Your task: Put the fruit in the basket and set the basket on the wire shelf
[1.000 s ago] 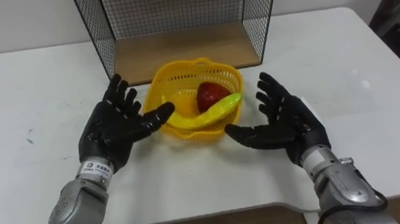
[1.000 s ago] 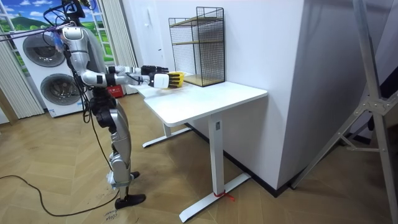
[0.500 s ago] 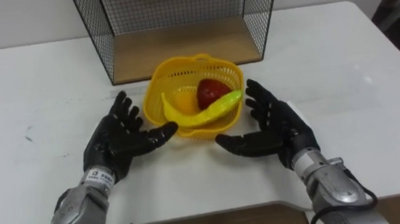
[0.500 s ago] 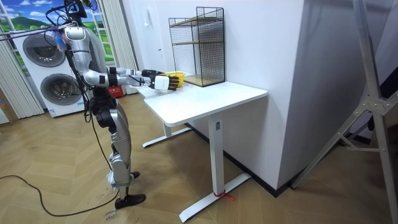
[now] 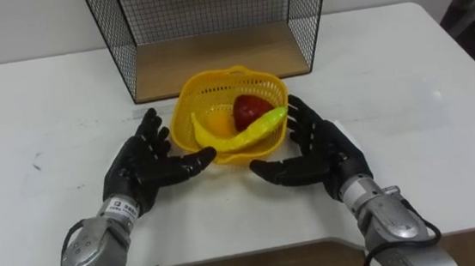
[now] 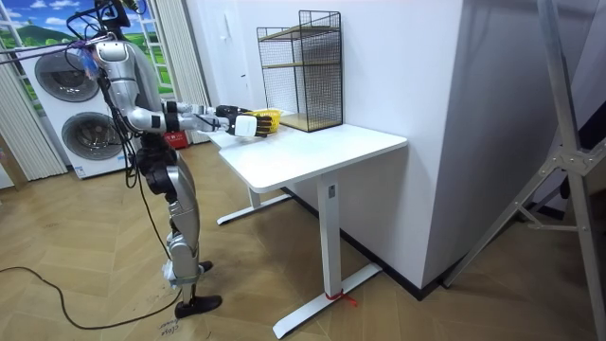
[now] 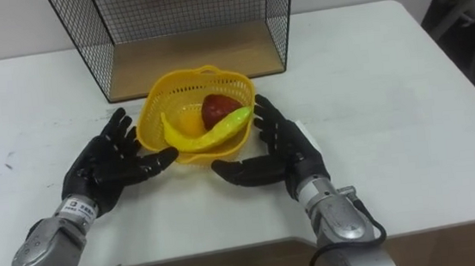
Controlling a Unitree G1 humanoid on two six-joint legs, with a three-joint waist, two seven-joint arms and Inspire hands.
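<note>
Your robot stands at the long front side of the white worktop (image 5: 405,75), which offers open room on both sides. The wire shelf (image 5: 214,62) sits at its far edge, open front toward you. Just before that opening stands the yellow basket (image 5: 263,83) — your left hand (image 5: 141,167) and right hand (image 5: 321,147) flank it closely, fingers spread and straight, gripping nothing — and inside lie a banana (image 5: 242,135), a red fruit (image 5: 251,110) and an orange one (image 5: 216,119).
</note>
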